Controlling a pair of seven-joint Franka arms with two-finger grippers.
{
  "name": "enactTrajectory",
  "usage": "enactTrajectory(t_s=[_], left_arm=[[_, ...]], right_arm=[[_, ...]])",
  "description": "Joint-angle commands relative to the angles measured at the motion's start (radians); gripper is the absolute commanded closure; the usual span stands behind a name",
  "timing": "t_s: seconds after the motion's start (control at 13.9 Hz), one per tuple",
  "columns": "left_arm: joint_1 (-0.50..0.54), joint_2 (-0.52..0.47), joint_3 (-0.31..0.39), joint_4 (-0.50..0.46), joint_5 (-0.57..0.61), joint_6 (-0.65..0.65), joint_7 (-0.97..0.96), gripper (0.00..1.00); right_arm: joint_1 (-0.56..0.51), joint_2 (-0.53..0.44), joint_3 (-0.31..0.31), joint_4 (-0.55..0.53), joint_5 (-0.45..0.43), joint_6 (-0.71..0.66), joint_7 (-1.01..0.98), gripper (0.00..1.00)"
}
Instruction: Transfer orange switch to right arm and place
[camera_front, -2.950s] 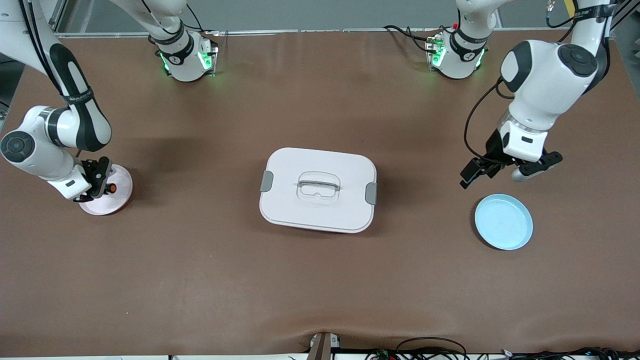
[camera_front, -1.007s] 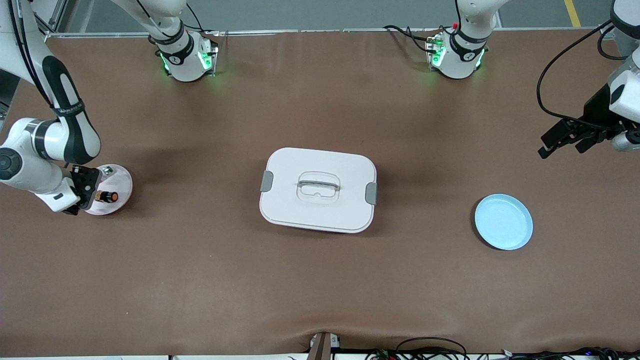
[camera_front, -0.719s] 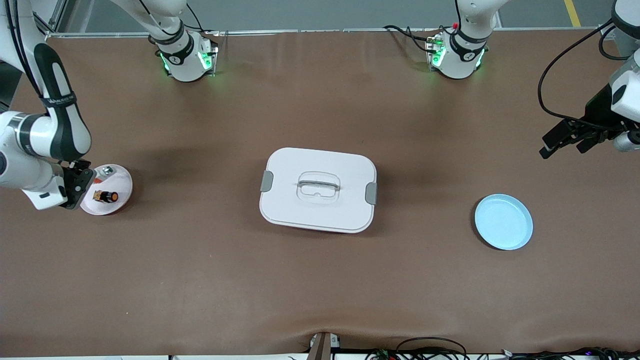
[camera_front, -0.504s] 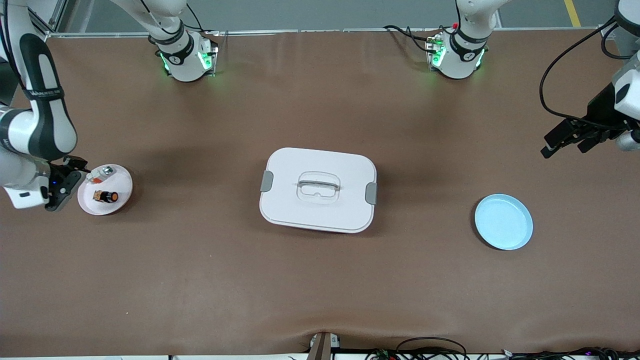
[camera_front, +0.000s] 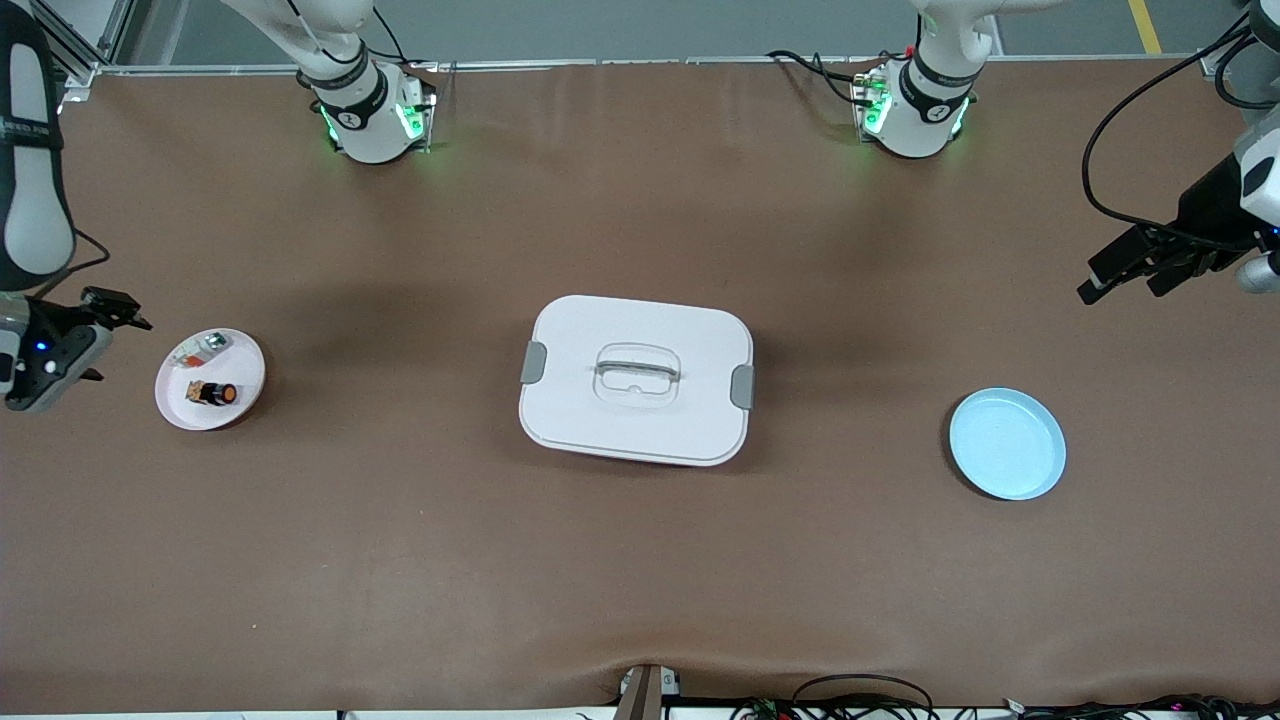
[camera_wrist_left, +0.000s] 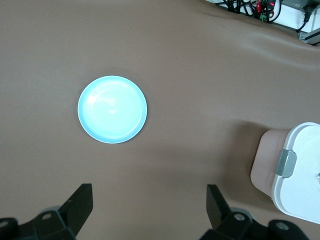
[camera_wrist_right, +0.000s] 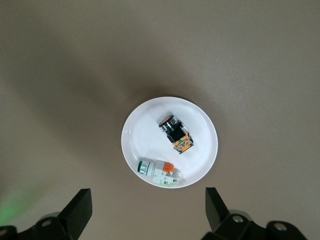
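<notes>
Since the earlier frames the right gripper (camera_front: 60, 345) has drawn away from the white dish (camera_front: 250, 365) toward the right arm's edge of the table, leaving the orange switch (camera_front: 213, 393) lying on its side in that dish — released, not held. Its fingers stand wide apart with nothing between them, as the right wrist view confirms. Beside the switch in the same dish lies a small silvery-clear part (camera_front: 203, 347), farther from the front camera. Likewise retreated, the left gripper (camera_front: 1135, 270) hangs open and empty over bare table at the left arm's end, waiting, with the empty blue plate (camera_front: 1007, 444) nearer the camera than it. Between the two dishes sits the closed white lidded box (camera_front: 636, 378). Judged from this layout, the handover and placement are complete — both arms appear to be clearing the workspace.
</notes>
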Motion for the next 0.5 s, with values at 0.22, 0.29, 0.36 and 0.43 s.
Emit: enactTrajectory(t_s=[0.22, 0.29, 0.36, 0.43], left_arm=[[-0.078, 0.012, 0.037, 0.021, 0.038, -0.021, -0.042, 0.00], [-0.089, 0.012, 0.045, 0.022, 0.058, -0.021, -0.057, 0.00], [-0.084, 0.012, 0.045, 0.024, 0.073, -0.021, -0.082, 0.00], [-0.078, 0.012, 0.042, 0.024, 0.074, -0.021, -0.089, 0.00]], right_arm=[[0.007, -0.054, 0.001, 0.015, 0.058, -0.052, 0.092, 0.00], [0.020, -0.061, 0.004, 0.015, 0.072, -0.067, 0.135, 0.00], [0.052, -0.078, 0.003, 0.020, 0.073, -0.081, 0.184, 0.00], [0.079, -0.090, 0.003, 0.024, 0.073, -0.104, 0.245, 0.00]])
